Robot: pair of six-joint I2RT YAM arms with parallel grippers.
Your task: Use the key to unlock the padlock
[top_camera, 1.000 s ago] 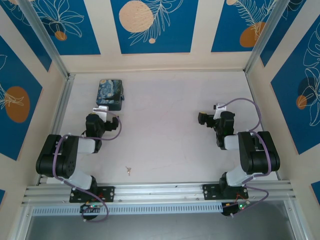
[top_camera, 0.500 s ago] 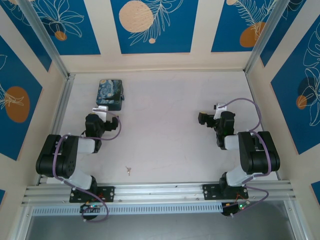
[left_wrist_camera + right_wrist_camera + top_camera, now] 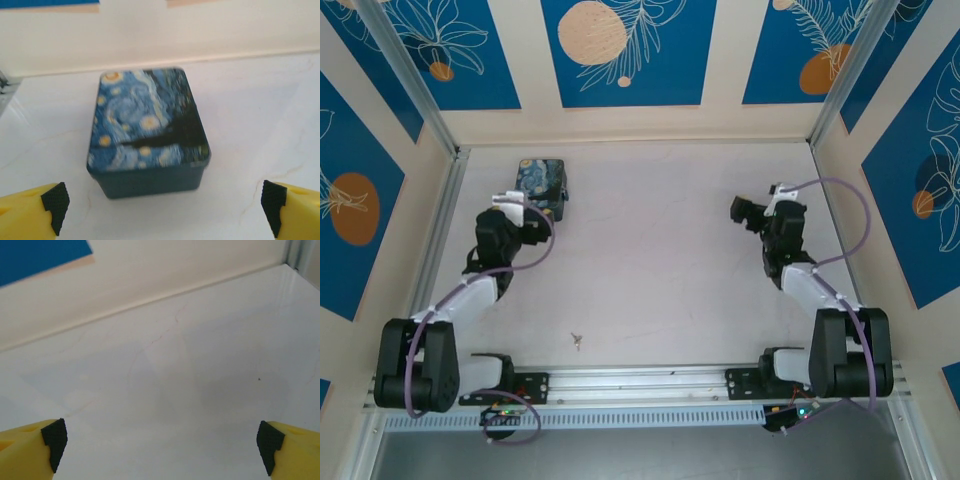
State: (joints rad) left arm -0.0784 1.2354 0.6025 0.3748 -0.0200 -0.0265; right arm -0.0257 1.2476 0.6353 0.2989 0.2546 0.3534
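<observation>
While neither arm carries anything, the padlock sits at the right side of a tin box near the far left corner of the table, close to the left edge. The left gripper hovers just short of it, jaws spread wide and empty, with the box centred between the two yellow fingers in the wrist view. The box looks hard and rigid, probably light for its size, and its glossy printed faces are likely to be slippery. A firm hold across the two long sides seems safest, keeping clear of the padlock. The shackle cannot be made out from here.

Further right, close to the near edge and left of its middle, lies the key, well apart from the padlock. It is thin, light and flat on the surface, so it will probably be awkward to pinch. It is best taken by its head, with the blade left bare.

Over the right half of the table, the right gripper hangs fully open above bare surface, holding nothing.

Counted: one padlock, one tin box, one key, two grippers.
</observation>
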